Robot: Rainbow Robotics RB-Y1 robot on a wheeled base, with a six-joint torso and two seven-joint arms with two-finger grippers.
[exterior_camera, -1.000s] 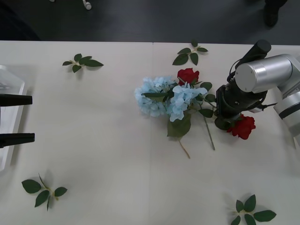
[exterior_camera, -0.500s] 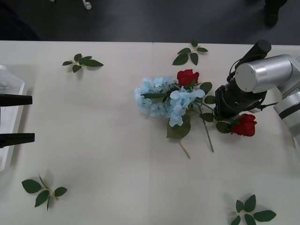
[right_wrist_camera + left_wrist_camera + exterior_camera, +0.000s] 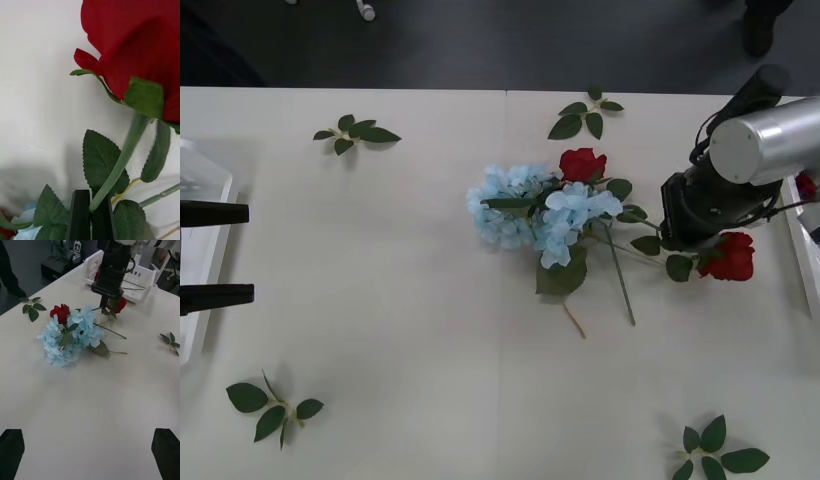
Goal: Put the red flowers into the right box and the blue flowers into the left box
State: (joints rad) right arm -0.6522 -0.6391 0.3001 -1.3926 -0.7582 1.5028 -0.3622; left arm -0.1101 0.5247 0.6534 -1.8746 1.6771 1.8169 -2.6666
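My right gripper (image 3: pixel 692 243) (image 3: pixel 90 210) is shut on the green stem of a red rose (image 3: pixel 732 257) (image 3: pixel 139 45) and holds it just above the table, close to the right box (image 3: pixel 806 250) (image 3: pixel 144 279). Another red head (image 3: pixel 807 185) shows at that white tray's rim. A second rose (image 3: pixel 582 163) (image 3: pixel 60 311) lies against the pile of pale blue flowers (image 3: pixel 530 206) (image 3: pixel 69 338) at mid-table. At the far left my left gripper (image 3: pixel 220 255) (image 3: pixel 89 450) hangs open beside the left box (image 3: pixel 202 185).
Loose green leaf sprigs lie at the back left (image 3: pixel 358 132), back centre (image 3: pixel 588 115), front left (image 3: pixel 272 405) and front right (image 3: pixel 715 452). A bare stem (image 3: pixel 620 275) runs forward from the flower pile.
My right gripper has carried the held rose to the right, away from the flower pile and closer to the right box. The left arm has stayed still.
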